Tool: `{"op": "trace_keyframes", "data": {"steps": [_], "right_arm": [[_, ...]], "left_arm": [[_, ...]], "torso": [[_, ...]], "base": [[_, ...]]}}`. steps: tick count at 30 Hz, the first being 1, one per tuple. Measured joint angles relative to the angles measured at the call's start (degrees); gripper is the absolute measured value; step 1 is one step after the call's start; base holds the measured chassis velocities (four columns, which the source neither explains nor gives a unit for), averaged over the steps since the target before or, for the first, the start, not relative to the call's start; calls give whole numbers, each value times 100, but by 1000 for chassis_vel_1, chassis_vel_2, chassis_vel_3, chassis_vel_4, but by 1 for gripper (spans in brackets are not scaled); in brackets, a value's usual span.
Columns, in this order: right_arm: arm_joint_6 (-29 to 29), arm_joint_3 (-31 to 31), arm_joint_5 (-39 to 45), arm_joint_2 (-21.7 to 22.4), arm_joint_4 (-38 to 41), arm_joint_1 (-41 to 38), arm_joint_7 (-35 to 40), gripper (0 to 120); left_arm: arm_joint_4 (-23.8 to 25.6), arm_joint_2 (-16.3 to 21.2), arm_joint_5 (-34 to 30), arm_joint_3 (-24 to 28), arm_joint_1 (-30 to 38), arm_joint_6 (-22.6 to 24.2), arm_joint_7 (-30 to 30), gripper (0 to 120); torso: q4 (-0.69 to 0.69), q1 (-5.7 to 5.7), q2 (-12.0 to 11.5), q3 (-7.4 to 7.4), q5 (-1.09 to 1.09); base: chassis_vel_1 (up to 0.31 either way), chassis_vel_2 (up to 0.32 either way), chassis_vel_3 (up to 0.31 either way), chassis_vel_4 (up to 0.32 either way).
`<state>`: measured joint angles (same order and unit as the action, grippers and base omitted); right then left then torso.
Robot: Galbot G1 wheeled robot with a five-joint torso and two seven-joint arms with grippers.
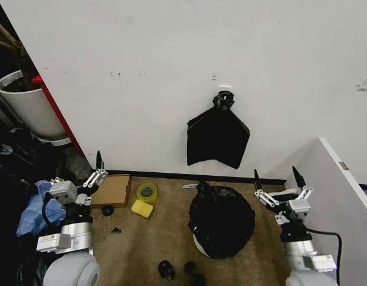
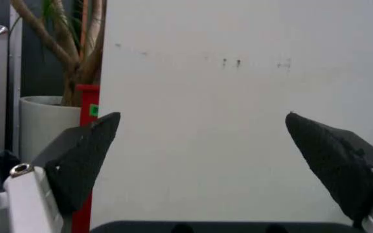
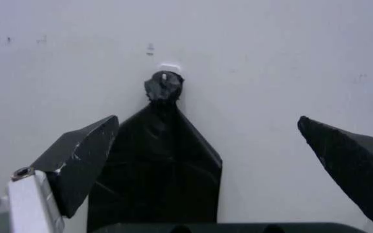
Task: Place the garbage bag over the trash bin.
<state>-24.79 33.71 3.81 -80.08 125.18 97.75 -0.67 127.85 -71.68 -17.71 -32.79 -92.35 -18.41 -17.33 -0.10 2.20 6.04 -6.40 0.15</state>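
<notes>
The glossy black garbage bag (image 1: 222,220) is draped over the trash bin on the carpet near the wall, covering it almost wholly. A cream-white sliver of the trash bin (image 1: 197,243) shows at its lower left. My left gripper (image 1: 95,173) is raised at the left, well away from the bag, open and holding nothing; in the left wrist view the left gripper (image 2: 203,115) faces bare wall. My right gripper (image 1: 276,176) hovers open just right of the bag, above its top. In the right wrist view the right gripper (image 3: 208,117) points at the wall.
A flat black bundle (image 1: 218,138) hangs from a wall hook above the bin, also in the right wrist view as the bundle (image 3: 157,170). Cardboard (image 1: 114,189), a tape roll (image 1: 147,192), a yellow sponge (image 1: 142,208) and black scraps (image 1: 165,269) lie on the floor. A white planter (image 1: 28,104) stands far left, a white panel (image 1: 344,202) right.
</notes>
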Motion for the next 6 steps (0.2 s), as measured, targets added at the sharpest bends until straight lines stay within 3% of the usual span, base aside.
{"op": "trace_keyframes", "data": {"steps": [6], "right_arm": [[57, -25, 4, 75, 59, 17, 54, 100]], "left_arm": [[-51, -93, 56, 43, 6, -47, 54, 100]], "torso": [[-1, 0, 0, 0, -1]], "base": [[0, 0, 0, 0]]}}
